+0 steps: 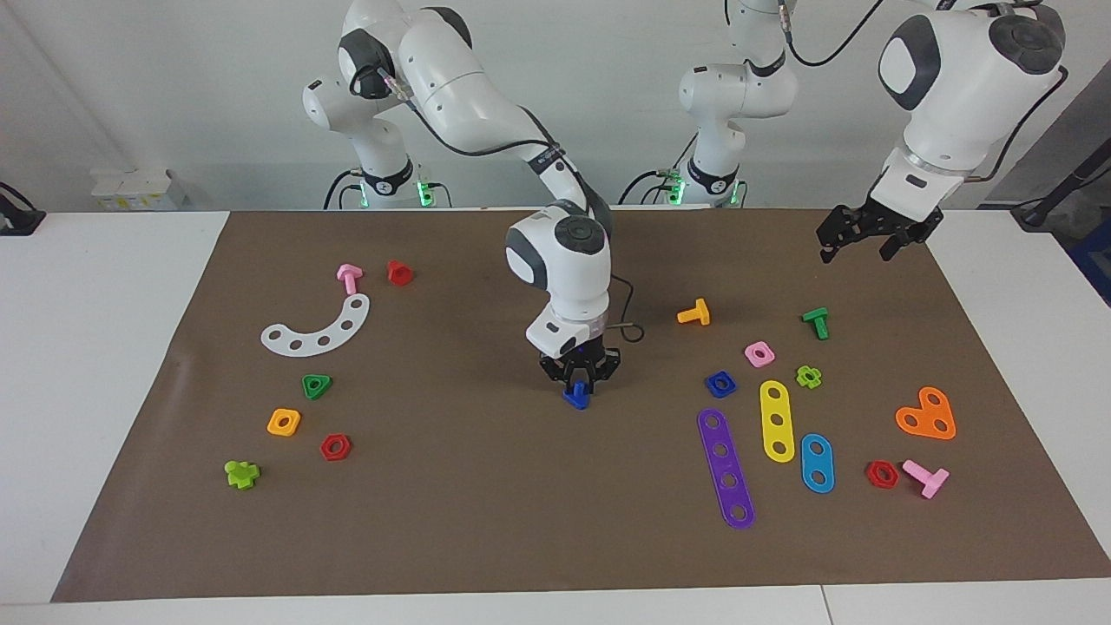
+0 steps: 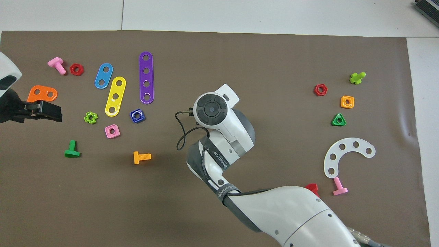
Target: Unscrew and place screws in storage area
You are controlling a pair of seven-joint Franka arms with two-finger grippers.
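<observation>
At desk centre: right gripper (image 1: 577,388) down around triangular-headed dark-blue plastic bolt (image 1: 575,398); fingers seemingly closing, grip uncertain.
Square nut (image 1: 720,383): dark-blue, round-holed, apart.
Left gripper (image 1: 871,233): raised, parted, empty.
</observation>
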